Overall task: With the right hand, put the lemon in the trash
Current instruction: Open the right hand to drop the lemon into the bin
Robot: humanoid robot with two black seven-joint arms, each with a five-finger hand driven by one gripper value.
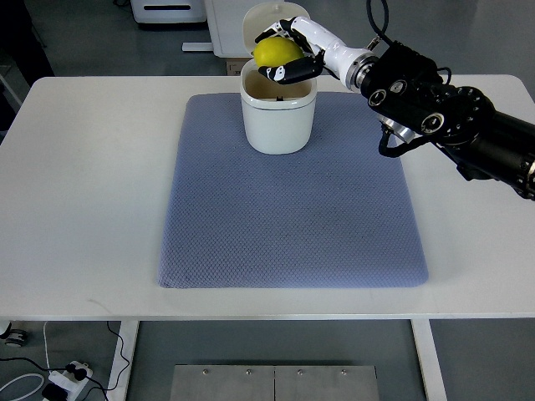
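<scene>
You face a white table [84, 184] with a blue-grey quilted mat [292, 217] lying flat on it; below, a power strip [67, 380] and cables lie on the floor.

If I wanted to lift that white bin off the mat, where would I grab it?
Grip the white bin around its round side wall, from the near side. The wall is plain and upright, with no handle showing. The open lid stands at the back, and the right robot hand holds the lemon above the opening.

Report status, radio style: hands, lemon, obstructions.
Right hand shut on lemon, above open trash bin. Left hand not in view. Nothing blocking the drop.
</scene>
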